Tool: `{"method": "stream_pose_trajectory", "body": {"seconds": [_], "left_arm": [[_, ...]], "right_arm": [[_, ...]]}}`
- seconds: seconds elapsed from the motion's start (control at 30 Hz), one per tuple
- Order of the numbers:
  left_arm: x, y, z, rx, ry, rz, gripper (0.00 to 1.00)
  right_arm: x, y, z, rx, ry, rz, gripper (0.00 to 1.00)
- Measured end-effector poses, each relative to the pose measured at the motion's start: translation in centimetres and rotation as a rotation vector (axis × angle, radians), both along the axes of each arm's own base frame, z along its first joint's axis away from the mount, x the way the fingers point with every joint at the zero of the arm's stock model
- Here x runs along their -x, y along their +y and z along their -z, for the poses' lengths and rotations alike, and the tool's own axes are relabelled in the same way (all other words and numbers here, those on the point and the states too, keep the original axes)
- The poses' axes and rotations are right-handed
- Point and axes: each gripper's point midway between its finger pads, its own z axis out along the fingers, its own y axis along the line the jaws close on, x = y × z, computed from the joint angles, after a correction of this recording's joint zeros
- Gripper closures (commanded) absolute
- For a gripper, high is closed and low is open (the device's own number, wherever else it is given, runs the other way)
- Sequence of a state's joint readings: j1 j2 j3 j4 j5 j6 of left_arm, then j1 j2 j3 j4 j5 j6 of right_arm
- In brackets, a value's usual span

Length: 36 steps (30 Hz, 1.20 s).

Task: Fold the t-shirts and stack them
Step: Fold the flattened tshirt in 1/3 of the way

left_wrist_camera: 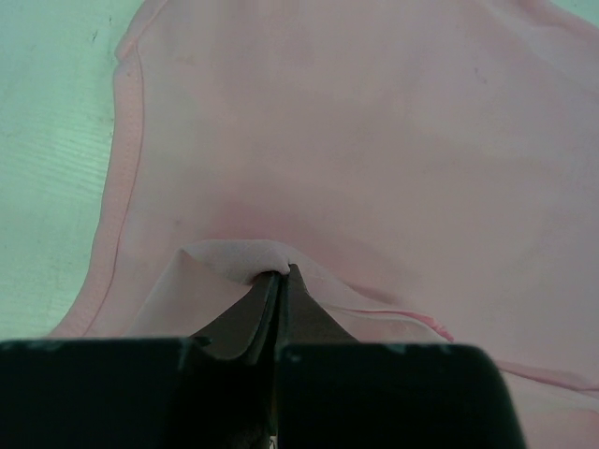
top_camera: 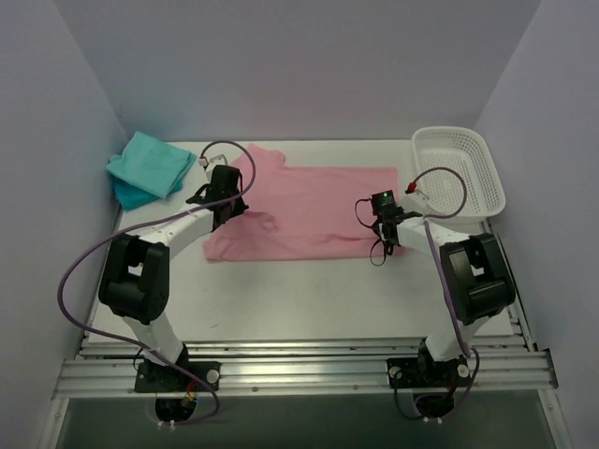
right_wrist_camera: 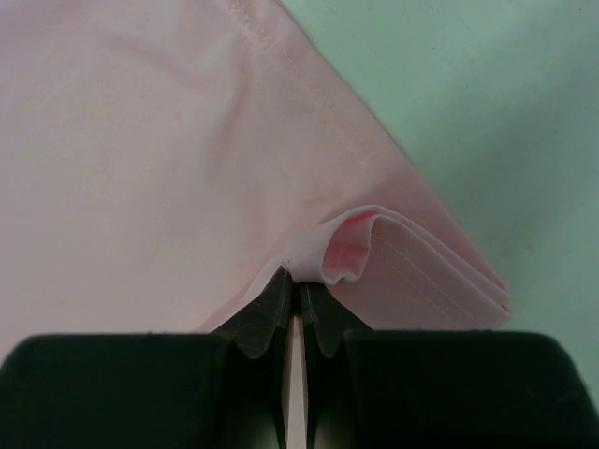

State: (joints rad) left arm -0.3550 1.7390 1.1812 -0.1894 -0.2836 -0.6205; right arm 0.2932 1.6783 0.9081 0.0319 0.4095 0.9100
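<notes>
Pink t-shirt (top_camera: 309,210) lies spread across the middle of the top view, on the white surface (top_camera: 309,290) between the two arms. The left jaws sit at its left end, clenched on a small raised pinch of the pink cloth. In the left wrist view the dark tips are pressed together with a fold of fabric bulging over them, and a stitched hem (left_wrist_camera: 122,168) runs down the left of that frame beside bare surface. The right jaws are at the shirt's lower right corner, also clenched on the cloth. In the right wrist view a curl of fabric (right_wrist_camera: 342,248) rises from between the closed tips, with several layers of the shirt's edge stacked just to its right. A folded teal t-shirt (top_camera: 154,159) rests in the upper left of the top view, near the pink shirt's left end but apart from it. A white mesh basket (top_camera: 459,173) stands in the upper right, near the shirt's right end.
</notes>
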Motion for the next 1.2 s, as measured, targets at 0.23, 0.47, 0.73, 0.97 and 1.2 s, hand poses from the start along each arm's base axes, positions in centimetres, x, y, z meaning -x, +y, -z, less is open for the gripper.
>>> {"method": "stream_pose_trajectory", "body": {"seconds": [0.23, 0.47, 0.73, 0.97, 1.2], "left_arm": [[-2.7, 0.2, 0.0, -0.001, -0.005, 0.02, 0.98], [-3.8, 0.2, -1.3, -0.007, -0.031, 0.04, 0.98], [-6.2, -0.6, -4.0, -0.013, -0.097, 0.069, 0.98], [-8.4, -1.6, -1.9, -0.023, -0.07, 0.102, 0.98], [-8.6, -0.9, 1.5, -0.042, 0.005, 0.098, 0.98]], "right_arm": [[-1.3, -0.2, 0.8, -0.008, 0.009, 0.007, 1.0], [-1.9, -0.7, 0.2, -0.012, -0.008, 0.016, 1.0], [-3.0, -2.0, -2.8, -0.021, -0.081, 0.05, 1.0], [-4.0, -2.7, -1.1, -0.025, -0.06, 0.069, 1.0], [-5.2, -2.5, 1.8, -0.034, -0.025, 0.065, 1.0]]}}
